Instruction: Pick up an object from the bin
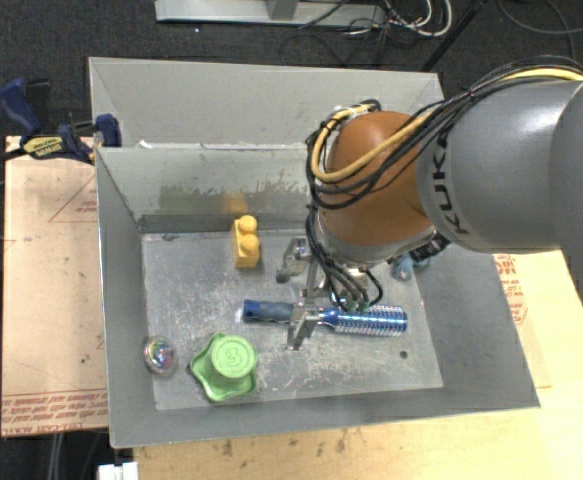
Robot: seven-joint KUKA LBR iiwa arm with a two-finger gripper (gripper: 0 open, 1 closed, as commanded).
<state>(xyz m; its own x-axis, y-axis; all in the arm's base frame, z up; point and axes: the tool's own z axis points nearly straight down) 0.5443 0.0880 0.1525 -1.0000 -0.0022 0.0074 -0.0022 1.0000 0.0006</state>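
My gripper (299, 303) hangs low over the middle of the bin floor, open. One finger is on the far side and one on the near side of a blue brush (371, 320) that lies crosswise, its dark blue handle pointing left. The brush rests on the floor, and the middle of it is hidden by the gripper. A yellow block (246, 243) stands a little to the upper left of the gripper.
A green round lid (225, 366) lies at the front left, with a small shiny ball (158, 355) beside it near the left wall. A small blue thing (403, 266) peeks out under the arm's orange cover at the right.
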